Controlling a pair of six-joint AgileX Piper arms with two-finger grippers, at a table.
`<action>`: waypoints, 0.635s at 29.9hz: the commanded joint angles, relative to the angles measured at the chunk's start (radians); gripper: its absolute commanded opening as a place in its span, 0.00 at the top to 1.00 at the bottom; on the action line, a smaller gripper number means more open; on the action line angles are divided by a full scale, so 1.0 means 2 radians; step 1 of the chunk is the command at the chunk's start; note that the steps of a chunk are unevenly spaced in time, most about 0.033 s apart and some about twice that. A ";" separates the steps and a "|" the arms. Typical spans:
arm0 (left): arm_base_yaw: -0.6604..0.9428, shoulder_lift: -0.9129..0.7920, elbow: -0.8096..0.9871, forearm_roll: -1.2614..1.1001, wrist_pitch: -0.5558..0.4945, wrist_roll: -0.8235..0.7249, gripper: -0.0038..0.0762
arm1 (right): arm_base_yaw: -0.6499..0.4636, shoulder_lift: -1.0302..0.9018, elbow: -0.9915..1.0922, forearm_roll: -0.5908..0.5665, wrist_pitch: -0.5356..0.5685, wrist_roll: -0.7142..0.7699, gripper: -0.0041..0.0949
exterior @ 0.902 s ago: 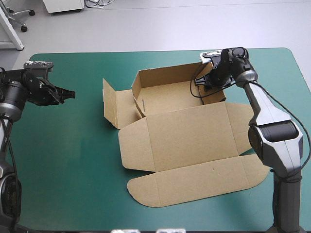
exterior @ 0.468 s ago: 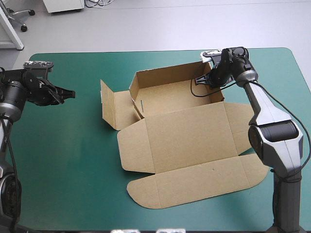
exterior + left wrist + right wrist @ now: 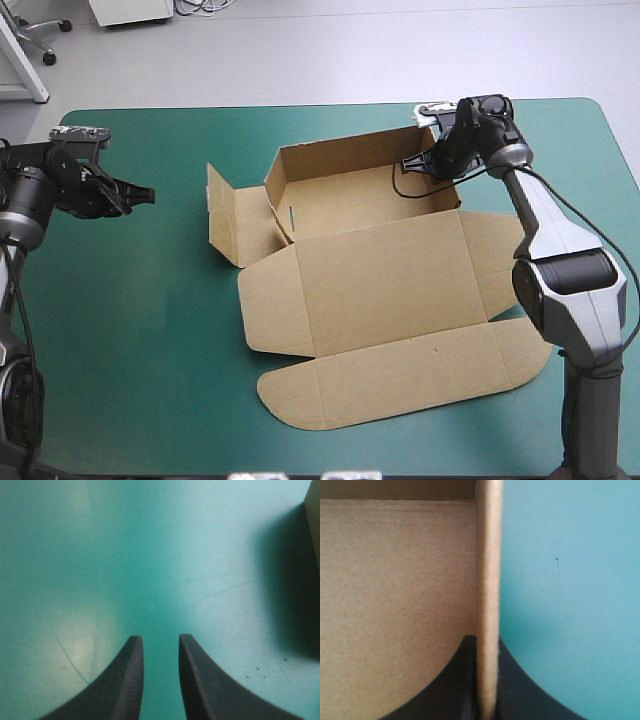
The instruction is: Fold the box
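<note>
The brown box [image 3: 380, 270] lies mid-table as an open tray with raised walls at the back and its lid flat toward the front. My right gripper [image 3: 428, 165] is at the tray's right wall. In the right wrist view it [image 3: 486, 639] is shut on that upright wall [image 3: 487, 555], with the tray's inside [image 3: 395, 580] to one side. My left gripper [image 3: 148, 195] hovers over the cover near the table's left edge, well clear of the box. In its own view it [image 3: 158, 639] is open a little with nothing between its fingers, and a box flap edge [image 3: 314, 525] shows ahead and to the side.
A loose side flap [image 3: 225, 225] stands up at the tray's left end, nearest my left gripper. Teal-green cover [image 3: 130, 340] stretches bare along the left and front left of the table. The lid's rounded front flap [image 3: 400, 375] reaches toward the front edge.
The right gripper has pulled the tray's right wall more upright, and the whole box has slid slightly to the left. The left arm has stayed put.
</note>
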 commanded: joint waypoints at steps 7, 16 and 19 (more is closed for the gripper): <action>-0.001 -0.021 -0.014 -0.006 -0.011 0.001 0.73 | -0.026 -0.107 -0.017 0.001 0.005 0.002 0.97; -0.001 -0.021 -0.014 0.000 -0.003 0.001 0.73 | -0.062 -0.199 -0.015 0.053 0.015 -0.020 0.97; -0.001 -0.021 -0.014 0.005 -0.003 0.003 0.73 | -0.078 -0.239 -0.011 0.097 0.014 -0.035 0.97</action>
